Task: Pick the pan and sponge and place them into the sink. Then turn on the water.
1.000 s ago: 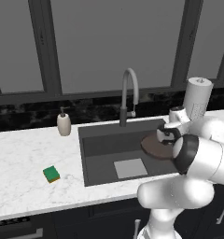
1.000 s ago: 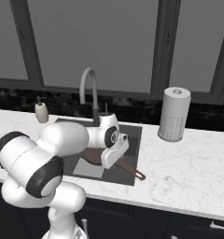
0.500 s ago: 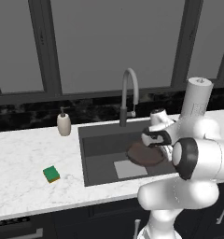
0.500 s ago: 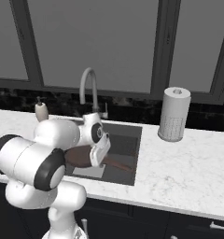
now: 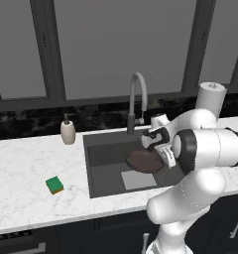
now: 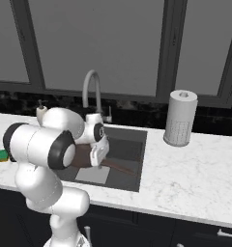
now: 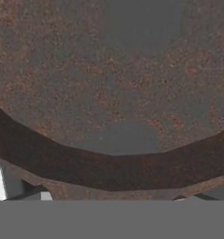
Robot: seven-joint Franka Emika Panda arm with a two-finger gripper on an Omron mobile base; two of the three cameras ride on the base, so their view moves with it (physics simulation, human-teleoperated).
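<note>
Jaws clamped on pan (image 5: 145,161) handle, pan hanging tilted over sink (image 5: 103,154). Grip is off-centre, so it could swing, slip and clatter in.

Even, soft rendered light in both base views, no hard shadows or glare, dark windows (image 5: 121,49); the hand view is close-up and blurry.

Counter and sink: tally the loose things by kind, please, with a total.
Pan: 1
Sponge: 1
Soap dispenser: 1
Paper towel roll: 1
Total: 4
</note>
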